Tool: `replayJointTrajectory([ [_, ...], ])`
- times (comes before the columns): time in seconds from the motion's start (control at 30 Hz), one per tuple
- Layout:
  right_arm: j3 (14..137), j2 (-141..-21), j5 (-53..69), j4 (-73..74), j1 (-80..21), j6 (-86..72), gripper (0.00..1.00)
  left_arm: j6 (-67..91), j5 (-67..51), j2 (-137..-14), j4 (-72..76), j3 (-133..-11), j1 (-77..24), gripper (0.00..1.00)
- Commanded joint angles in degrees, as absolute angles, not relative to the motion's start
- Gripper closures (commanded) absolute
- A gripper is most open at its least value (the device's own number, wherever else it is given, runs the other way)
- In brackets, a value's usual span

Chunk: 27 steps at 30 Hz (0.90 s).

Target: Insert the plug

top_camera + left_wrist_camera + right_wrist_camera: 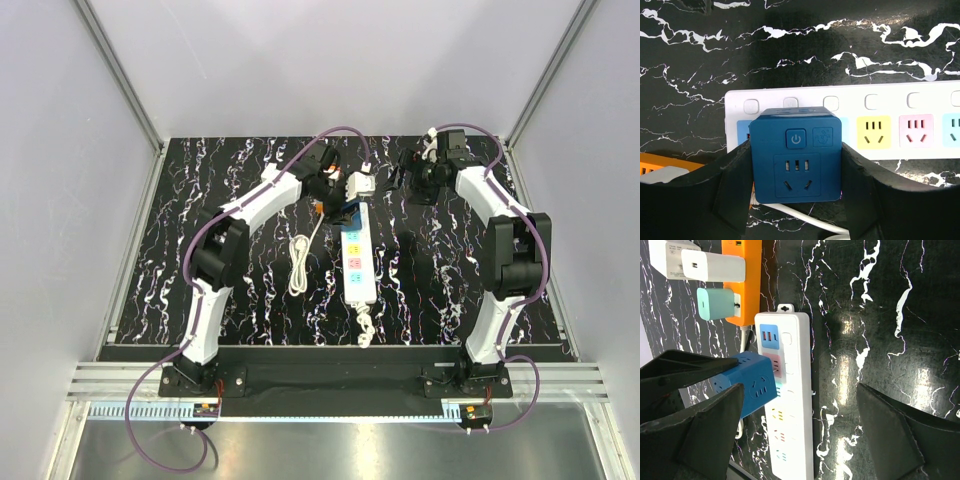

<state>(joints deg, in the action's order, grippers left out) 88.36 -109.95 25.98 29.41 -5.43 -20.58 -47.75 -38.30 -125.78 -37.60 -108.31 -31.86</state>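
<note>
The plug (796,170) is a blue cube with a power button and a socket on its top face. My left gripper (796,145) is shut on it, one black finger (732,190) on each side. The plug hangs tilted over the end sockets of the white power strip (880,105), and I cannot tell whether its prongs are in. In the right wrist view the plug (747,382) leans against the strip (790,405) by the pink socket. My right gripper (800,387) stands wide open above the table to the strip's right, holding nothing.
An orange power strip (742,280) with white adapters (712,265) and a teal adapter (715,303) lies just beyond the white strip's end. A coiled white cable (298,265) lies left of the strip. The strip's own cable (365,325) trails toward the near edge.
</note>
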Motion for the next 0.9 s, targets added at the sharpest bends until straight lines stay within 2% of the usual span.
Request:
replayJointTrajectory([
  [0.0, 89.03, -107.75, 25.40, 27.95, -5.01, -20.48, 0.00, -48.34, -35.95, -125.86, -38.14, -111.44, -31.29, 1.00],
  [0.33, 88.68, -108.02, 25.58, 27.68, -4.83, -20.13, 0.00, -46.50, -37.44, -126.56, -38.14, -115.31, -31.29, 1.00],
  [0.87, 89.30, -108.46, 26.19, 27.42, -4.13, -19.86, 0.00, -45.97, -38.41, -129.64, -38.50, -113.65, -31.46, 1.00],
])
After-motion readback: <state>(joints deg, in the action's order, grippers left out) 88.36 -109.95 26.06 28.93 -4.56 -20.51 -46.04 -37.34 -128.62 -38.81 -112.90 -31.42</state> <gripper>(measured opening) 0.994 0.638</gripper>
